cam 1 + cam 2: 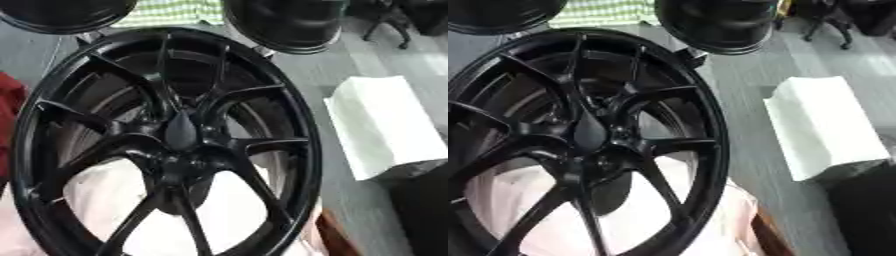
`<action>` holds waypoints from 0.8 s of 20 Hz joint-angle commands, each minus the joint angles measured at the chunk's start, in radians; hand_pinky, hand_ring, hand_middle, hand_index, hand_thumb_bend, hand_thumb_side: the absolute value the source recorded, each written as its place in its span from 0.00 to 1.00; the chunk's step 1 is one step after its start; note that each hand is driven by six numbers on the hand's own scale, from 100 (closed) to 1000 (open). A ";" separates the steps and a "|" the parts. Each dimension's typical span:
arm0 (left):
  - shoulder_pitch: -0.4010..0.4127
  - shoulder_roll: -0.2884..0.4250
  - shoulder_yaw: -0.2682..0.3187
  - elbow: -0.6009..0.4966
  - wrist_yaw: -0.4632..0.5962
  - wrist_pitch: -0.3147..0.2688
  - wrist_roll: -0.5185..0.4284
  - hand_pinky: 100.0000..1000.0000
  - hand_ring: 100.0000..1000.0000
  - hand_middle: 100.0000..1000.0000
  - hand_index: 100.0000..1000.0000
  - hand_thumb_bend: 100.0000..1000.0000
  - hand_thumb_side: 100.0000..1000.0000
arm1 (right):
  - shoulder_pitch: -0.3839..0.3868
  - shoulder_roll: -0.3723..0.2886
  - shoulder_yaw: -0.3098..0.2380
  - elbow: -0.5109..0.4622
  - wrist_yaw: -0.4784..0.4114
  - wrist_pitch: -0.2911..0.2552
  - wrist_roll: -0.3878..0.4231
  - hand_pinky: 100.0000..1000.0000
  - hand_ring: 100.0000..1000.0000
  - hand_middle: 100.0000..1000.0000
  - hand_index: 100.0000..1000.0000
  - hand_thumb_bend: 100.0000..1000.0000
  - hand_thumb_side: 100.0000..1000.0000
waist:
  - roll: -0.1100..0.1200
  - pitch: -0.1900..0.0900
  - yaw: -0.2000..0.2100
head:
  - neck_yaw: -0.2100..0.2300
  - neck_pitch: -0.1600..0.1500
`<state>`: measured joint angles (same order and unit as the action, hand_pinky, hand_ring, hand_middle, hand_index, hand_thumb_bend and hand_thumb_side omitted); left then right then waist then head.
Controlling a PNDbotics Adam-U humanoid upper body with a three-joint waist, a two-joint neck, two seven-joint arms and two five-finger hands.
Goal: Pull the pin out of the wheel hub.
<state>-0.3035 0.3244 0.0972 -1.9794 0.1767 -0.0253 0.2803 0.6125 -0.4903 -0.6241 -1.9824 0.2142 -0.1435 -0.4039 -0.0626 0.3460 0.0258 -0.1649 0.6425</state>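
Note:
A large glossy black wheel with thin paired spokes fills the middle of both views, tilted toward me. At its hub a dark grey, tapered, pointed piece stands up from the centre; it looks like the pin. In the right eye view the same piece sits left of centre. Below the hub a dark oval shape shows through the spokes; I cannot make out what it is. Neither of my hands shows in either view.
Two more black rims stand at the back, with a green-and-white striped cloth between them. A white block lies on the grey floor to the right. Pale cloth lies under the wheel, something red at far left.

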 commanded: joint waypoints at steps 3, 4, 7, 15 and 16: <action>0.006 -0.001 0.008 -0.021 0.003 0.008 0.002 0.68 0.70 0.58 0.80 0.02 0.76 | -0.014 0.015 0.014 -0.018 0.104 0.006 0.071 0.93 1.00 0.95 1.00 0.00 0.19 | 0.026 -0.026 -0.018 | 0.025 0.016; 0.007 -0.002 0.007 -0.021 0.004 0.008 0.001 0.68 0.70 0.58 0.80 0.02 0.76 | -0.018 0.021 0.016 -0.018 0.116 0.003 0.077 0.94 1.00 0.96 1.00 0.00 0.29 | 0.032 -0.027 -0.021 | 0.030 0.019; 0.010 -0.004 0.006 -0.021 0.006 0.012 0.000 0.68 0.70 0.58 0.80 0.02 0.76 | -0.028 0.034 0.021 -0.018 0.134 -0.003 0.076 0.94 1.00 0.97 1.00 0.00 0.28 | 0.046 -0.029 -0.032 | 0.039 0.026; -0.001 -0.007 0.003 -0.021 0.006 0.014 -0.004 0.68 0.70 0.59 0.80 0.01 0.75 | -0.075 0.028 0.043 -0.018 -0.011 -0.137 -0.087 0.83 0.89 0.76 0.92 0.00 0.42 | 0.064 -0.033 -0.035 | 0.071 0.021; -0.007 -0.007 0.002 -0.021 0.006 0.012 -0.004 0.68 0.70 0.59 0.80 0.01 0.74 | -0.085 0.021 0.055 -0.018 -0.046 -0.173 -0.134 0.82 0.88 0.74 0.91 0.00 0.47 | 0.066 -0.034 -0.032 | 0.077 0.017</action>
<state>-0.2987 0.3078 0.0965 -1.9794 0.1840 -0.0139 0.2772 0.5253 -0.4380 -0.5686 -1.9825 0.2083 -0.2855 -0.4938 0.0044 0.3320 -0.0045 -0.0966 0.6663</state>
